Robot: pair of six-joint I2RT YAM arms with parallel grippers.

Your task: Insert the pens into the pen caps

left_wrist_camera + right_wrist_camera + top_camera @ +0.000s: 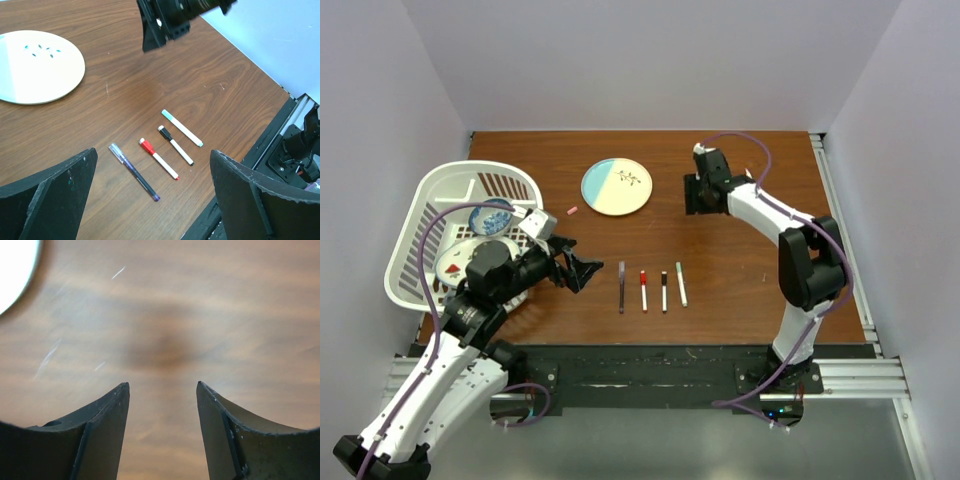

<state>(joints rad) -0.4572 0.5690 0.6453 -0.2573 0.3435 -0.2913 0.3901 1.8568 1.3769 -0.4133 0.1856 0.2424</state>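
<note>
Brown wood is covering the table (740,290), and white walls are standing around it. Low in the top view, left of the middle, the left gripper (584,272) is hanging over the wood with its fingers (50,200) spread wide, holding nothing. Just to its right, four pens (643,290) are lying side by side in a row, not touching each other: a dark purple pen (134,171), then a red-capped pen (159,159), a black-capped pen (175,145) and a green-capped pen (182,128). Higher up, a tiny pink cap (572,210) is lying alone on the wood, beside a white basket (410,225) with dishes in it at the left. A round plate (617,187), half blue and half cream, is sitting near the middle. To its right, the right gripper (692,193) is pointing down close over bare wood, its fingers (100,430) parted with nothing between them.
</note>
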